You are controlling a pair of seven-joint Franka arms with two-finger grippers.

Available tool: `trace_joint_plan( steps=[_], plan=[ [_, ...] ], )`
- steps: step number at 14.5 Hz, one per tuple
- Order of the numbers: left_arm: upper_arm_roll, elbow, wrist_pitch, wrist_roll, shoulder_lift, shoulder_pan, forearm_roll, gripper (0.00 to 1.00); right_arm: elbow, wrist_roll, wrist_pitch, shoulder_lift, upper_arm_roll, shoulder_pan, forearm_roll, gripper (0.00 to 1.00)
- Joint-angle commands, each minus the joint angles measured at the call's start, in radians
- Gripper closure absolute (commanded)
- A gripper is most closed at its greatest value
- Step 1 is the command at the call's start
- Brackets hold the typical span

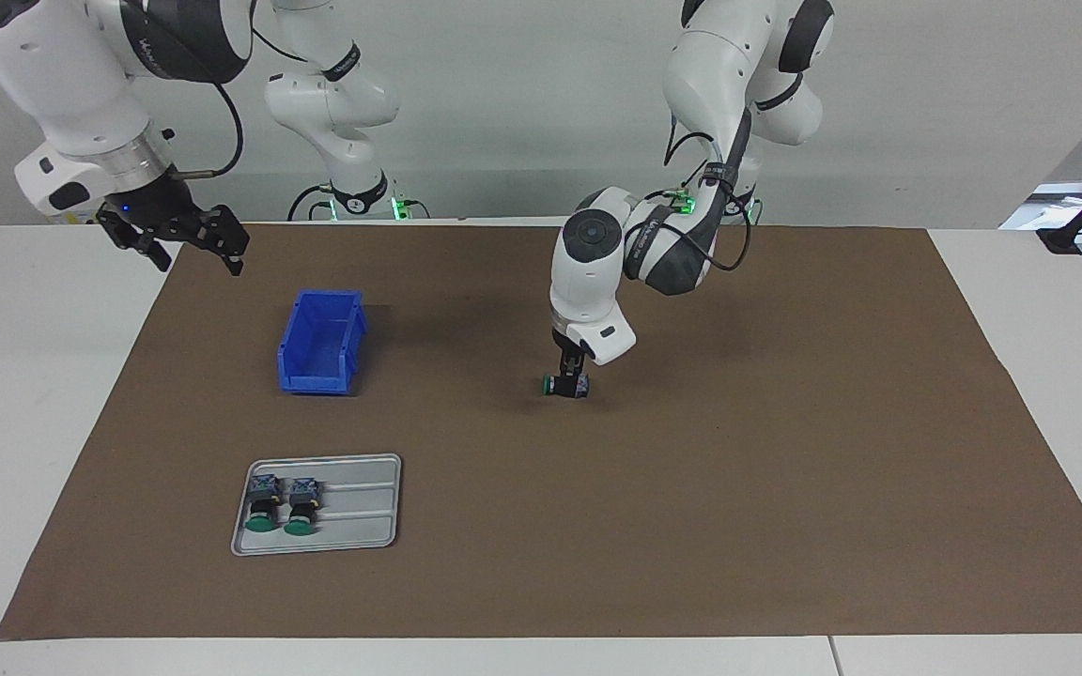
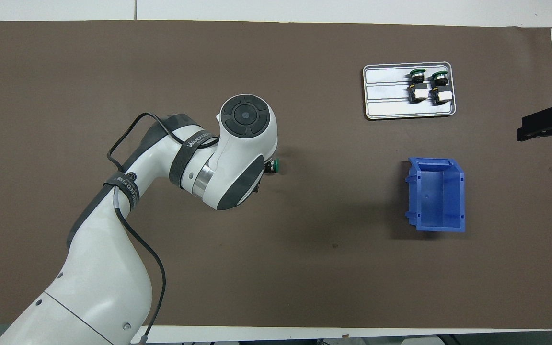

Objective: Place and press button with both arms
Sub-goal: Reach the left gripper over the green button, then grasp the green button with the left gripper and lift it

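My left gripper [image 1: 571,375] points straight down over the middle of the brown mat and is open at a button [image 1: 566,386]. The button lies on its side, at or just above the mat; I cannot tell if it touches. In the overhead view only its green cap [image 2: 274,166] shows from under the wrist. My right gripper [image 1: 186,238] is open and empty, raised over the mat's edge at the right arm's end; it also shows in the overhead view [image 2: 546,126]. Two identical buttons [image 1: 262,508] [image 1: 301,504] lie side by side on a grey tray [image 1: 363,507].
A blue open bin [image 1: 320,340] stands on the mat between the tray and the robots, toward the right arm's end. My two white arms with green-lit bases stand at the robots' end of the table. The brown mat [image 1: 785,488] covers most of the table.
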Motion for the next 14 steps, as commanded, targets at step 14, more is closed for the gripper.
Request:
trace_joint_plan(
  steps=[14],
  plan=[
    [0.015,0.026,0.078,-0.110,0.079,-0.042,0.007,0.35,-0.012,-0.018,-0.004,-0.011,0.005,-0.007,0.002,0.02]
  ],
)
